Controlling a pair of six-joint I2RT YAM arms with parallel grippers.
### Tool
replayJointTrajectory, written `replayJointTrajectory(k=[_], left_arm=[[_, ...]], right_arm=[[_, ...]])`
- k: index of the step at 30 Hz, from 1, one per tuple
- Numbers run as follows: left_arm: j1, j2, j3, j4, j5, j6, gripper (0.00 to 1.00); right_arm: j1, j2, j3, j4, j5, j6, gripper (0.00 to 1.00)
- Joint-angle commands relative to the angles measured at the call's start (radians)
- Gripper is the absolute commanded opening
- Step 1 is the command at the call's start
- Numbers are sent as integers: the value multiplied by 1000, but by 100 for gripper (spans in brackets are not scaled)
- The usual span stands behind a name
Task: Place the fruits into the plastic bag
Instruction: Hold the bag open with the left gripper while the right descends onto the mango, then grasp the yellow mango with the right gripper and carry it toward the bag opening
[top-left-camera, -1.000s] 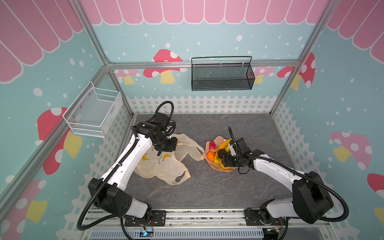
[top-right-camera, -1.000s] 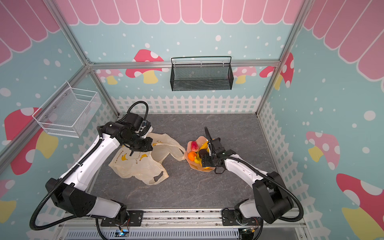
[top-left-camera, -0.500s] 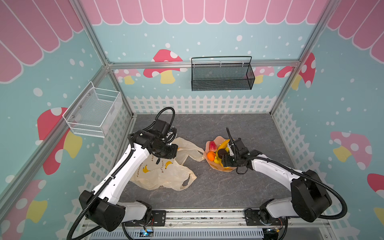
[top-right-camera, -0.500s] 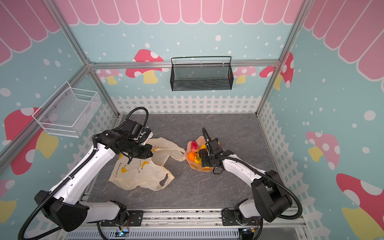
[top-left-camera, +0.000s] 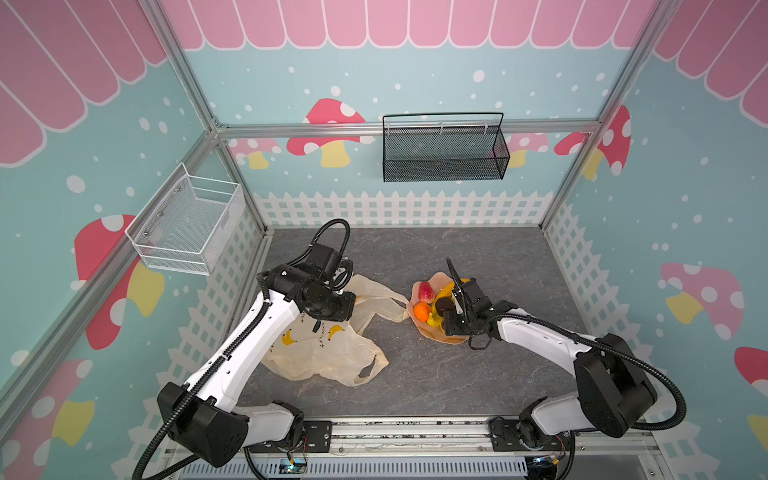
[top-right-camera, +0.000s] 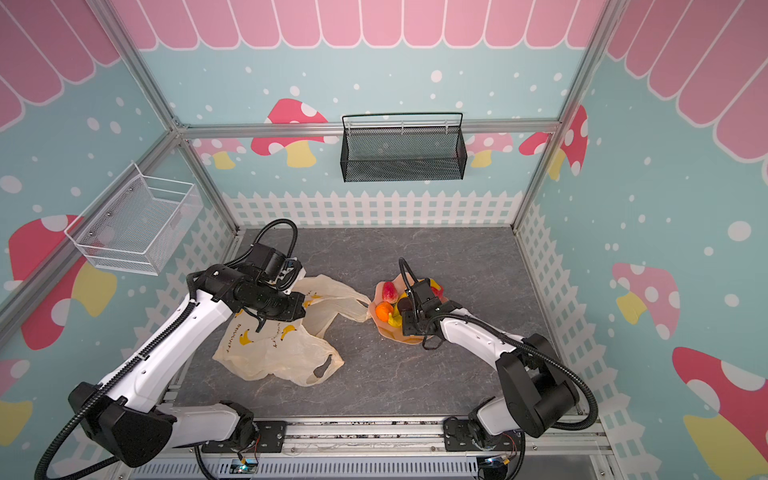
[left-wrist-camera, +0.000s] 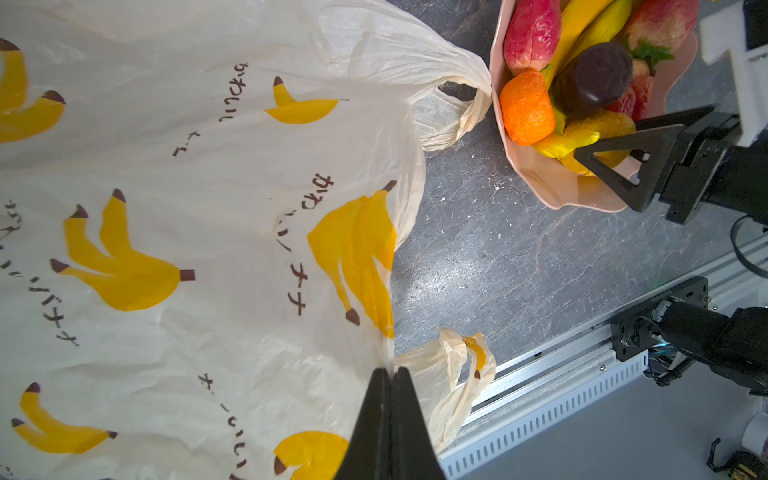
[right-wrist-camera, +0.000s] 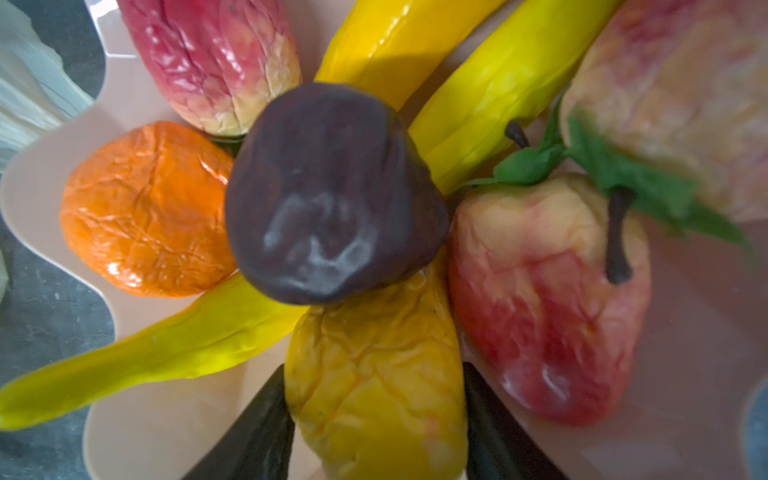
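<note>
The left gripper (left-wrist-camera: 390, 370) is pinching the plastic bag (left-wrist-camera: 208, 208). Its jaws are pressing fully together, with a thin fold of the bag's edge caught between the tips. The rest of the bag is lying crumpled on the gray tabletop (top-left-camera: 457, 374) beneath that arm, its printed banana bunches facing up. One handle loop (left-wrist-camera: 473, 116) is reaching over to touch the rim of the pink plate (left-wrist-camera: 552, 187). The second loop (left-wrist-camera: 446, 349) is well away from the closed tips.

The right gripper (right-wrist-camera: 374, 368) is standing partly open over the plate, its two dark fingers (right-wrist-camera: 253, 432) flanking a wrinkled yellow fruit (right-wrist-camera: 374, 424) (they are lying right against its sides, but whether they are actually squeezing it I cannot tell). The fruits (top-right-camera: 390, 309) are sitting heaped together on the plate. A dark round piece (right-wrist-camera: 332, 195) is resting on top in the middle, touching the yellow fruit. An orange (right-wrist-camera: 145, 208) is pressing against one side of the dark piece, and a red fruit with a green leaf (right-wrist-camera: 540, 299) is lying at its other side. Yellow bananas (right-wrist-camera: 490, 99) are fanning out beneath the pile. In both top views the plate is sitting to the right of the bag, near the middle of the tabletop.
</note>
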Motion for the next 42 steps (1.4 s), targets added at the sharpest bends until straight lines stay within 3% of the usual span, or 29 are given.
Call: replayJointTrajectory(k=[1, 4, 8, 17, 27, 35, 39, 42], left_arm=[[-8, -27, -13, 12, -15, -14, 0], [-7, -31, -13, 15, -16, -16, 0], [-8, -39, -15, 23, -16, -19, 0], [-8, -68, -31, 26, -33, -27, 0], [-8, -82, -19, 32, -28, -25, 0], [-7, -97, 15, 33, -12, -17, 0], [-8, -103, 31, 37, 10, -14, 0], [-8, -112, 43, 38, 23, -19, 0]], right_arm=[[9, 7, -7, -11, 21, 26, 48], [8, -5, 1, -15, 14, 27, 40], [9, -38, 14, -42, 21, 31, 37], [8, -239, 140, -141, 68, 24, 34], [8, -311, 201, 39, -168, -102, 33], [39, -172, 200, 248, -472, -166, 32], [101, -37, 241, 297, -491, -175, 30], [164, 62, 271, 315, -443, -190, 28]])
